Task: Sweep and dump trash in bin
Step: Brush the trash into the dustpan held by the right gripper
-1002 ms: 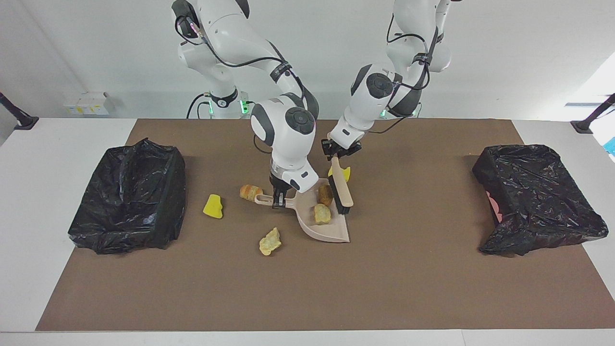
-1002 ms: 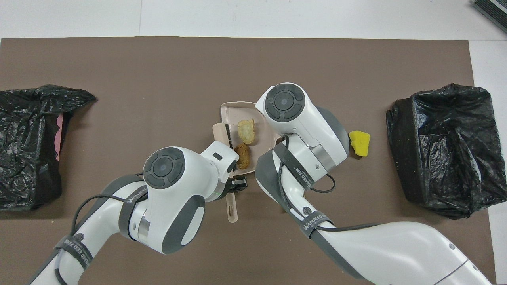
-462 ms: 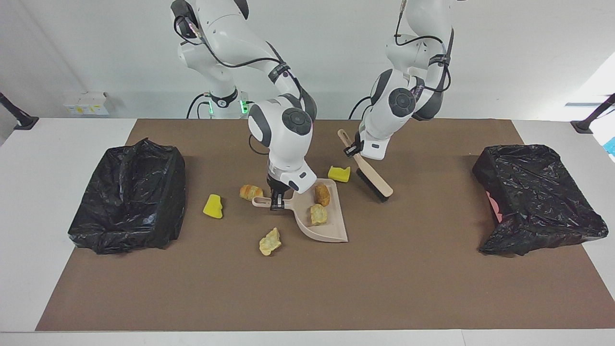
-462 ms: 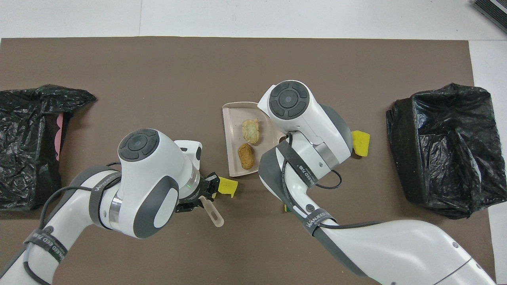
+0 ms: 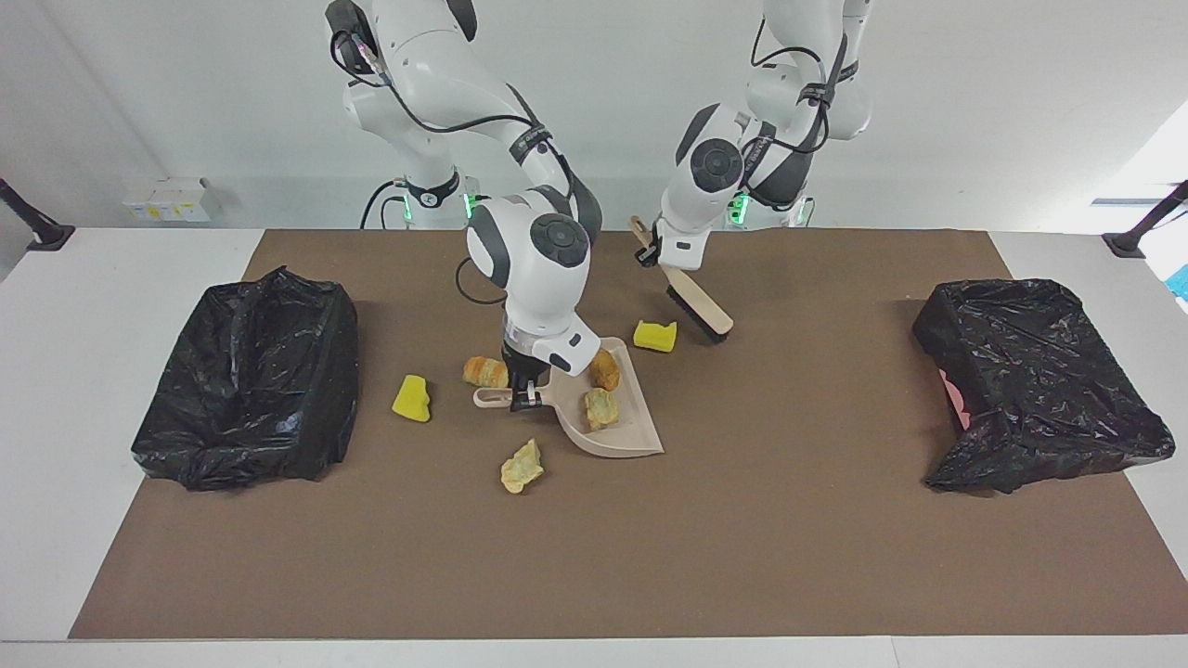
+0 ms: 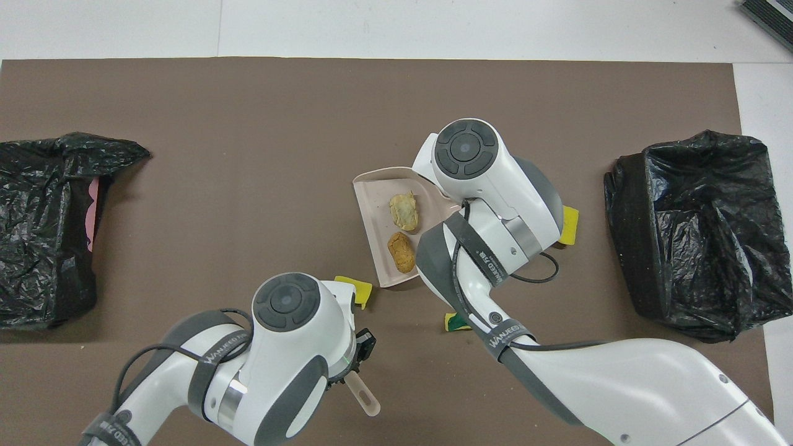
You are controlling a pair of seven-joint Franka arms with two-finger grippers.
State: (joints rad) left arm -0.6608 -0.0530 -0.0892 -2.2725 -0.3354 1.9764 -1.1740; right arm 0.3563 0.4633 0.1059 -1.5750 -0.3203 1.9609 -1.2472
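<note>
Brown mat (image 5: 742, 557) on white table (image 5: 93, 371) w/ two black-bagged bins (image 5: 251, 380), dustpan (image 5: 613, 427), approx. five loose trash bits (image 5: 411, 398).

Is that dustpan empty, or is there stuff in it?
Not empty: two tan lumps lie inside the dustpan.

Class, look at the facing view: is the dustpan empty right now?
No. Two tan lumps lie in the dustpan.

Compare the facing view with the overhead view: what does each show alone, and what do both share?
Facing only: the brush's bristles, a bread lump, a pale chunk, and the right gripper shut on the dustpan handle. Overhead only: a green-and-yellow sponge peeking from under the right arm. Both: two pieces in the dustpan, both bins.
</note>
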